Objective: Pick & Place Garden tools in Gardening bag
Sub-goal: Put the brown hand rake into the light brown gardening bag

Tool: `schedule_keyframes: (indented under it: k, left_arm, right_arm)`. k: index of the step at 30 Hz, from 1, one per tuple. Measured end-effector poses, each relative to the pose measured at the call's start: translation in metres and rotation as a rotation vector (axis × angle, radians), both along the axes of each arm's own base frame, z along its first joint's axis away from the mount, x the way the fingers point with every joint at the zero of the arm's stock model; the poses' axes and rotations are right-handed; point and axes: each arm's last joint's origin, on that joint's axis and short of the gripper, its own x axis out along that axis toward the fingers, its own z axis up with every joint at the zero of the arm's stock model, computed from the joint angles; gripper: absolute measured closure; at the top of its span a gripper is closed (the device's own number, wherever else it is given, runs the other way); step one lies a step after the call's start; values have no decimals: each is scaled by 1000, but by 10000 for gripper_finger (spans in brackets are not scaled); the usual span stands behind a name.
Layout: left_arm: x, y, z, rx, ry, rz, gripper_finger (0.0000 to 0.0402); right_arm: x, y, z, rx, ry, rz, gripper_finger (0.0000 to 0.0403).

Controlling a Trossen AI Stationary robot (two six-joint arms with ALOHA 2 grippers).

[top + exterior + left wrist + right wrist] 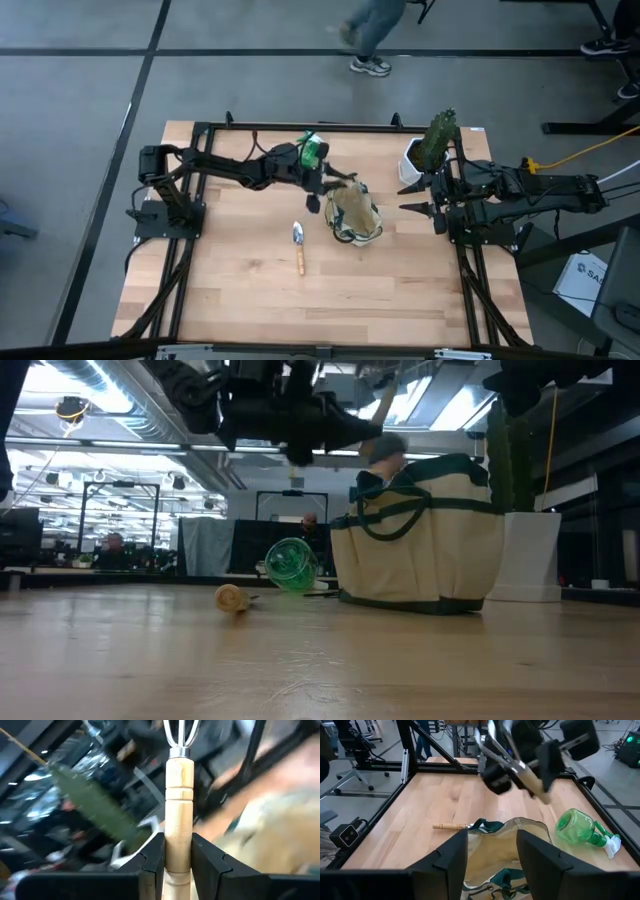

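My left gripper [322, 190] hangs above the table, just left of the gardening bag [355, 215], and is shut on the hand fork [520, 770]. The beige bag with green trim stands upright on its base [420, 600], mouth open. On the table lie the green spray bottle [310, 150], on its side behind the bag, and the wooden-handled trowel [298, 245], nearer the front. My right gripper [418, 197] waits open at the right, beside the bag, with nothing between its fingers. My left gripper pinches the fork's wooden handle [178, 827] between its two fingers [152, 855], on the half away from the tines. The fingers come level from the table's left and lie across the handle. The fork is lifted clear and tilted, its metal tines [179, 732] pointing upward.
A white pot with a green plant [428, 152] stands at the far right, close behind my right gripper. Black frame rails [190, 250] run along the table's sides. Bare wood [250, 300] lies in front of the trowel. People move in the room beyond.
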Motion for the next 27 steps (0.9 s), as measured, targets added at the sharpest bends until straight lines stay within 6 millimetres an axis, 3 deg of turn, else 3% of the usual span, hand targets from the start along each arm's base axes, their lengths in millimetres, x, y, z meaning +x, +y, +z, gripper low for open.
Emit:
schedule_keyframes:
  k: [8, 15, 21, 27]
  left_arm:
    - [-2, 8, -7, 416, 119, 215, 332]
    - [2, -10, -7, 776, 176, 234, 331]
    - [4, -28, -7, 935, 217, 254, 329]
    - [4, -35, -9, 955, 255, 260, 322]
  right_arm:
    - [0, 0, 0, 0, 0, 0, 231]
    - [0, 0, 0, 0, 0, 1, 231]
    - [0, 0, 0, 0, 0, 0, 231]
    - [0, 0, 0, 0, 0, 1, 231]
